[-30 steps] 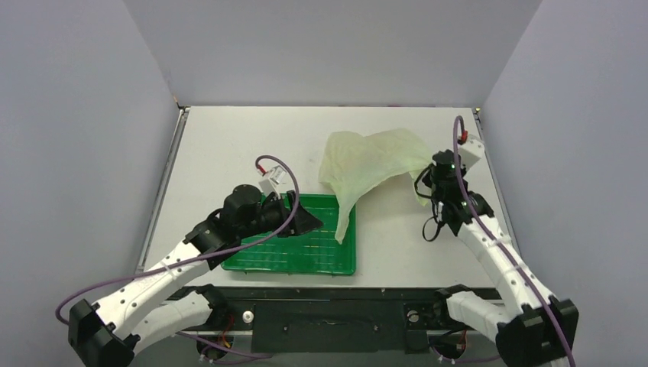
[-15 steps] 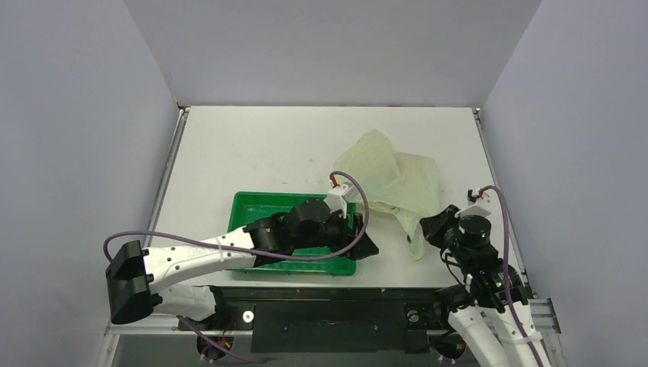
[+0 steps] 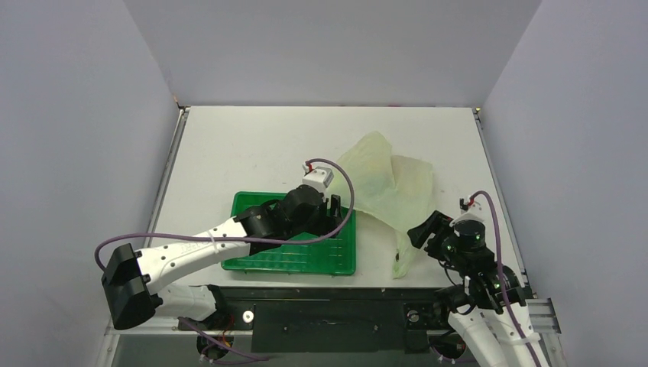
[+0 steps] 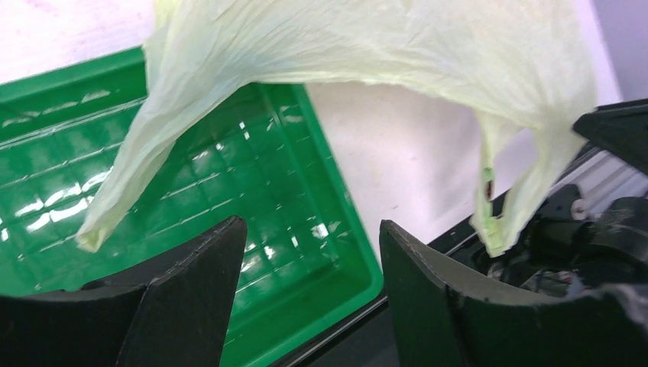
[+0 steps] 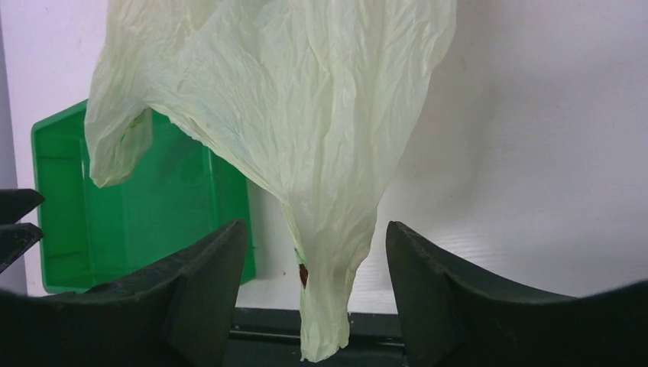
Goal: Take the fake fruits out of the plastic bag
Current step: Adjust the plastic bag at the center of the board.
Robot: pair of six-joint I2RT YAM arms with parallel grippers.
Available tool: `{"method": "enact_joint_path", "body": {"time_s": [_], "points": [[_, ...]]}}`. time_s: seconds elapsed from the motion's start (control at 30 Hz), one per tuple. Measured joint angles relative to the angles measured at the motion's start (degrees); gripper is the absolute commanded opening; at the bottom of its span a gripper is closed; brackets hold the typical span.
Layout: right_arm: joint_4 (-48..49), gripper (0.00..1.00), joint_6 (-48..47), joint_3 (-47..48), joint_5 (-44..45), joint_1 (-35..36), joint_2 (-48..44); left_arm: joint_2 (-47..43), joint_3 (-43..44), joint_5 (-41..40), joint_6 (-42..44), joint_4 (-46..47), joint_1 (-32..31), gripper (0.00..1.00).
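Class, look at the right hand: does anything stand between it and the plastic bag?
Nothing visible does. The plastic bag has its narrow end straight ahead of the open right hand, with only the white table and the black front edge behind it.

plastic bag [image 3: 386, 182] right of tray [image 3: 299, 258], corner over it | table [image 3: 229, 145] beneath both

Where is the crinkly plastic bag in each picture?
Top external: the plastic bag lies right of centre, tail toward the near edge.
Left wrist: bag across the top, one flap overlapping the green tray.
Right wrist: bag upper middle, tail hanging down the centre.
Shared landmark: the green tray.
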Motion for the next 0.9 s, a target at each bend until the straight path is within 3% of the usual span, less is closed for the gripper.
{"method": "enact_joint_path", "body": {"time_s": [0.3, 0.7, 0.73, 0.83, 0.9], "points": [[1.2, 0.74, 5.5, -6.2, 0.9, 0.0, -0.2, 0.0, -5.2, -3.9, 2.0, -1.2, 0.2, 0.65], [8.1, 0.71, 8.4, -14.8, -8.0, 1.9, 5.6, 5.6, -11.2, -3.8, 6.5, 1.7, 8.6, 0.66], [8.8, 0.69, 8.8, -15.2, -8.3, 2.7, 5.8, 6.7, -11.3, -3.1, 6.9, 2.3, 9.3, 0.63], [11.6, 0.51, 10.0, -16.3, -9.2, 5.3, 6.8, 10.1, -11.2, -2.0, 7.8, 4.1, 10.4, 0.48], [14.0, 0.35, 11.0, -16.9, -9.6, 8.4, 9.2, 12.7, -10.5, -1.7, 8.7, 4.2, 10.6, 0.30]]}}
